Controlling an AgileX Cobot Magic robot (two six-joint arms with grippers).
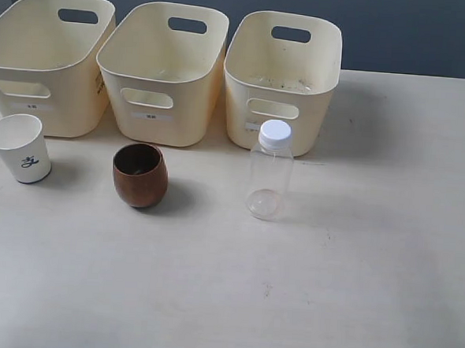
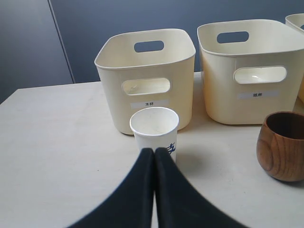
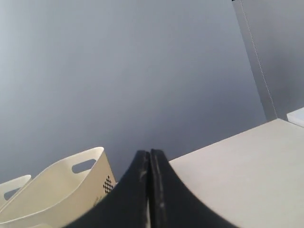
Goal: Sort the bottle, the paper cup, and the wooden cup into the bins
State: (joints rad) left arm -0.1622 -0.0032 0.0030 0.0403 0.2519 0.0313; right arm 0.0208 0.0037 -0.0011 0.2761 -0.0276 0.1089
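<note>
Three cream-yellow bins stand in a row at the back: left bin [image 1: 46, 60], middle bin [image 1: 161, 71], right bin [image 1: 280, 74]. In front of them stand the white paper cup [image 1: 19, 148], the brown wooden cup [image 1: 140, 175] and the clear bottle [image 1: 270, 170] with its white cap, all upright. Neither arm shows in the exterior view. My left gripper [image 2: 154, 152] is shut and empty, raised and well back from the paper cup [image 2: 155, 130], with the wooden cup [image 2: 281, 145] off to one side. My right gripper [image 3: 149, 154] is shut and empty, raised, with a bin [image 3: 57, 190] beside it.
The pale table [image 1: 328, 290] stretches wide in front of and to the right of the objects. A dark blue-grey wall [image 1: 399, 30] runs behind the bins. Each bin carries a small white label [image 2: 156, 103].
</note>
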